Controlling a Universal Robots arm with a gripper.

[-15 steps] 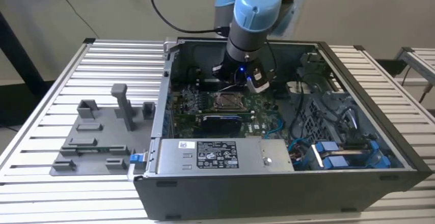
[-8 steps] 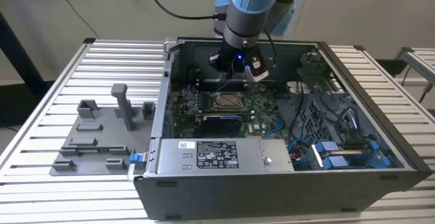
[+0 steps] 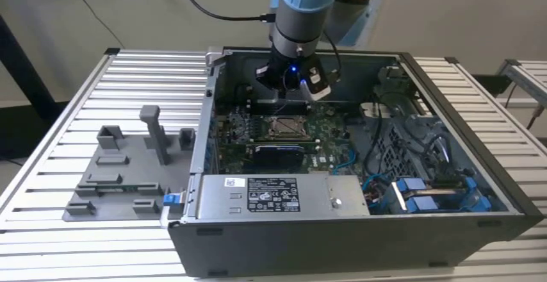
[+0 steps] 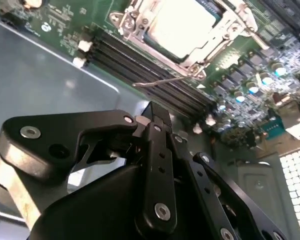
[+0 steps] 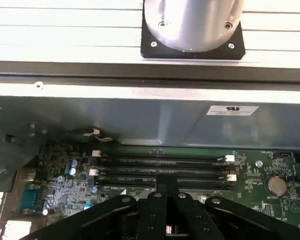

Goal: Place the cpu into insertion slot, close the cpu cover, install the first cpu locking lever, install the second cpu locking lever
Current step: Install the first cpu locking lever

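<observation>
The cpu (image 4: 182,25) lies flat in the insertion slot (image 3: 286,127) on the green motherboard, its pale metal face up. The silver cpu cover (image 4: 140,27) sits down around it as a frame. A thin wire locking lever (image 4: 157,82) sticks out beside the socket, over the memory slots. My gripper (image 4: 157,114) hangs above the board just past the memory slots, on the far side of the socket in the exterior view, where the gripper (image 3: 291,95) is under the blue-grey arm. Its black fingers (image 5: 165,186) are shut together with nothing seen between them.
The motherboard (image 3: 325,134) lies inside an open computer case (image 3: 342,237). Black memory slots (image 5: 160,165) run between gripper and socket. A power supply (image 3: 273,195) and blue connectors (image 3: 427,195) fill the near side. A grey fixture plate (image 3: 120,173) stands outside, at the exterior view's left.
</observation>
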